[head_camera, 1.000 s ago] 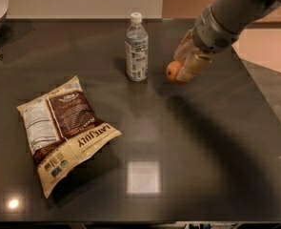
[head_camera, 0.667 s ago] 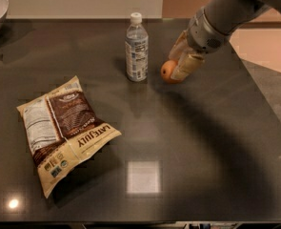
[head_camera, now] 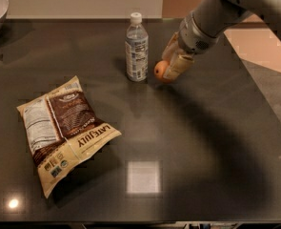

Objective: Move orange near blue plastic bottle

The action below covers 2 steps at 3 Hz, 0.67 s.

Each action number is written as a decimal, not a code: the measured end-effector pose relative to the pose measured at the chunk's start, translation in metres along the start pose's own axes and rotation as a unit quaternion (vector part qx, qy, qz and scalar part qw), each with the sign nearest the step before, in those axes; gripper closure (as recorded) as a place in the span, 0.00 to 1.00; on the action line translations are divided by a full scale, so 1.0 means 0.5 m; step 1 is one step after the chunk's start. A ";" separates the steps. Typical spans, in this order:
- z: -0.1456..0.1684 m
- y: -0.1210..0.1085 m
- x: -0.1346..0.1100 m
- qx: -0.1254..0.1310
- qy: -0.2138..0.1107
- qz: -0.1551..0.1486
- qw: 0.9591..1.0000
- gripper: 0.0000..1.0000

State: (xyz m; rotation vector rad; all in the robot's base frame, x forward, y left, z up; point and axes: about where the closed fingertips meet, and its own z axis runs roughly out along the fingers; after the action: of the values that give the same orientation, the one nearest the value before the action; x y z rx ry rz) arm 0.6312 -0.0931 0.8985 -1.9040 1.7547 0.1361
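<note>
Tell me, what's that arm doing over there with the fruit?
The robot arm's gripper is closed around an orange, low over a dark table. The orange is just right of an upright blue plastic bottle, close to it but not touching. A snack bag lies flat at the front left, away from both.

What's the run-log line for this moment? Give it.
gripper: far centre, jaws shut on orange | orange: just right of blue plastic bottle, apart | snack bag: front left
</note>
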 end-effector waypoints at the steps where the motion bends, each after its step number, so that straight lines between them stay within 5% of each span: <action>1: 0.012 -0.020 -0.001 0.003 -0.005 -0.002 1.000 0.81; 2: 0.025 -0.033 0.004 0.004 -0.009 -0.003 1.000 0.59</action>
State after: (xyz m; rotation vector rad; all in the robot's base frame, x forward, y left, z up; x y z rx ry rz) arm 0.6506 -0.0891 0.8924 -1.8963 1.7366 0.1435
